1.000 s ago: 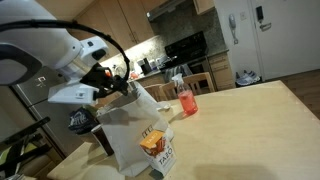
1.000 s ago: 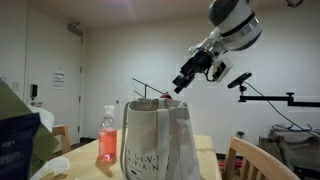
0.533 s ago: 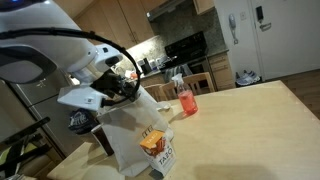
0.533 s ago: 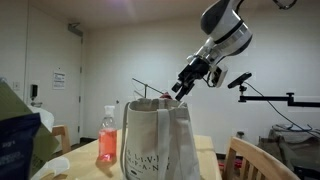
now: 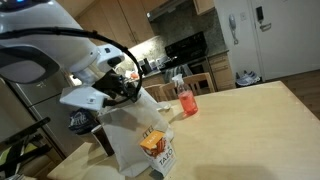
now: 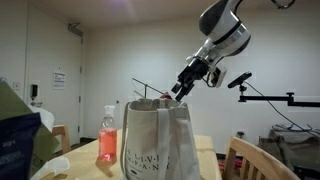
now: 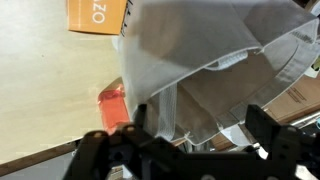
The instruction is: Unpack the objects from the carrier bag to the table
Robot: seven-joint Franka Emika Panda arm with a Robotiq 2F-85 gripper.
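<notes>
Jaws spread wide, grasping nothing, hover at the mouth of the white carrier bag [image 6: 160, 140] on the table [image 5: 250, 120].

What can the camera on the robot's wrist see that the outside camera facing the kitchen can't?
Only the wrist view looks down on the top of the bag from close up, with the open gripper framing it. Only the exterior view shows the stove. Both show the bag, the red bottle and the table.
</notes>
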